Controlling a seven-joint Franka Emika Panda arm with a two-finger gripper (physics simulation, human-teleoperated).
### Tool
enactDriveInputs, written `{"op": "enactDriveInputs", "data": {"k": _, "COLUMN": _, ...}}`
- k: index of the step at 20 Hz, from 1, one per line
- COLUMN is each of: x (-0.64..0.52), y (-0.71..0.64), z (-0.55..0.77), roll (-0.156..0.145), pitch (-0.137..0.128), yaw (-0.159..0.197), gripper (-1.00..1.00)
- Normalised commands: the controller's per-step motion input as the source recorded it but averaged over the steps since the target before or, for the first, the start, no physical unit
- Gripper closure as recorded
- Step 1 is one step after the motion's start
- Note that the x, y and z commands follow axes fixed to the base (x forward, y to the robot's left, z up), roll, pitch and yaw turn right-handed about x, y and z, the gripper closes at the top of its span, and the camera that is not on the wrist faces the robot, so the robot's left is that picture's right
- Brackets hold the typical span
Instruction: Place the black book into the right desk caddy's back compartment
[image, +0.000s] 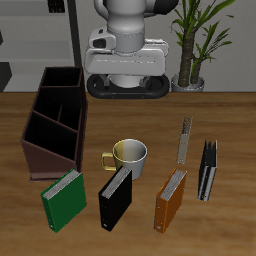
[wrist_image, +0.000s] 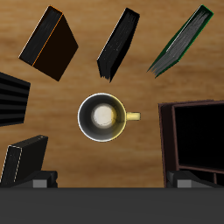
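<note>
The black book (image: 116, 199) stands upright near the table's front edge, between a green book (image: 63, 198) and an orange-brown book (image: 171, 199); it also shows in the wrist view (wrist_image: 118, 44). The right desk caddy (image: 55, 120) is a long dark brown box with dividers, standing farther back beside the mug; part of it shows in the wrist view (wrist_image: 196, 140). Its narrow back compartment (image: 63, 79) is empty. My gripper (image: 125, 88) hangs high above the table, over the mug, open and empty, with its fingertips (wrist_image: 38, 180) wide apart.
A cream mug (image: 129, 154) stands in the middle of the table, directly below the gripper (wrist_image: 103, 116). A dark grey book (image: 207, 170) and a thin upright book (image: 184, 141) stand beside the orange-brown book. A potted plant (image: 192, 45) is at the back.
</note>
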Motion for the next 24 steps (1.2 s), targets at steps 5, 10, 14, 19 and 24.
{"op": "enactDriveInputs", "data": {"k": 5, "x": 0.25, "y": -0.15, "z": 0.08, "roll": -0.034, "pitch": 0.005, "yaw": -0.019, "gripper": -1.0}}
{"op": "enactDriveInputs", "data": {"k": 10, "x": 0.3, "y": -0.16, "z": 0.04, "roll": -0.023, "pitch": -0.013, "yaw": -0.014, "gripper": -1.0}}
{"op": "enactDriveInputs", "data": {"k": 14, "x": 0.29, "y": -0.08, "z": 0.01, "roll": 0.006, "pitch": 0.009, "yaw": -0.012, "gripper": -1.0}}
{"op": "enactDriveInputs", "data": {"k": 19, "x": 0.3, "y": -0.05, "z": 0.0, "roll": 0.036, "pitch": 0.001, "yaw": -0.003, "gripper": -1.0}}
{"op": "enactDriveInputs", "data": {"k": 24, "x": 0.33, "y": 0.02, "z": -0.05, "roll": 0.041, "pitch": -0.008, "yaw": -0.002, "gripper": -1.0}}
